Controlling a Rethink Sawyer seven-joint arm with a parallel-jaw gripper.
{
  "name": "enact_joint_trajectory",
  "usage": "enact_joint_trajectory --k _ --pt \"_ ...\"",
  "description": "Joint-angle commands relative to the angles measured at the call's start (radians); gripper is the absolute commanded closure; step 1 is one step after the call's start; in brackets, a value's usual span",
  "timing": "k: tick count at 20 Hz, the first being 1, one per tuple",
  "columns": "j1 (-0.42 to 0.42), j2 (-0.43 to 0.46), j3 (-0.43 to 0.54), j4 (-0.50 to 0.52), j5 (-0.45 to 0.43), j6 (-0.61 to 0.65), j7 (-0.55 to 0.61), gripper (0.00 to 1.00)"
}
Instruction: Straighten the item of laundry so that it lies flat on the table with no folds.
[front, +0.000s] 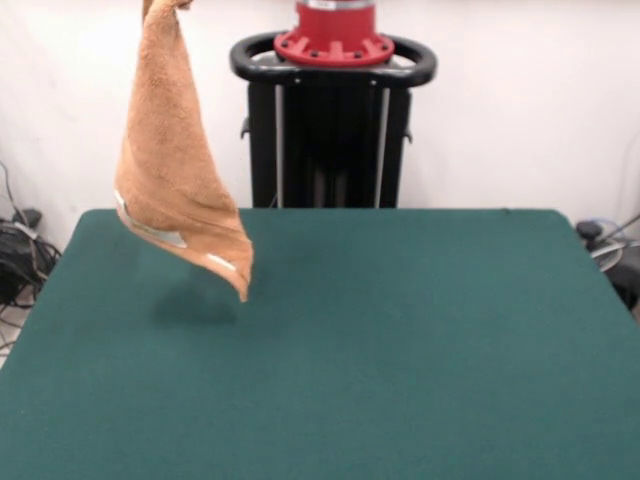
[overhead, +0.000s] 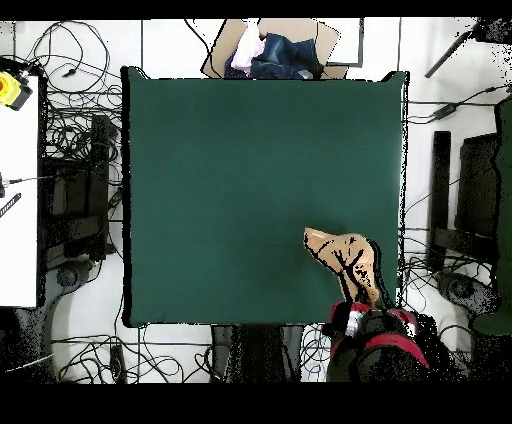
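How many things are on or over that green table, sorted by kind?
Towels: 1, the orange towel, hanging in the air over the table.
Robot arms: 1, the red and black arm seen from above at the table's edge.
Total: 2.

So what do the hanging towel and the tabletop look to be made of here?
The towel looks like terry cloth: orange-tan, a nubby matte pile, draping limp in soft folds, with flatter pale bands near its lower edge. The table seems covered in felt or a similar cloth: dark green, even, with no shine and no grain. What lies under the cover cannot be told.
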Motion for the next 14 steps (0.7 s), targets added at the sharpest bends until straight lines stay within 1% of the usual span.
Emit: enact_joint_trajectory --k 1,5,14 --pt "-0.033 0.048 0.057 0.124 0.046 -0.129 -0.234 1.00" --pt "-0.045 0.072 0.088 0.150 0.039 -0.185 -0.198 1.00" --pt "-0.017 0.132 0.134 0.211 -0.019 -0.335 -0.001 1.00"
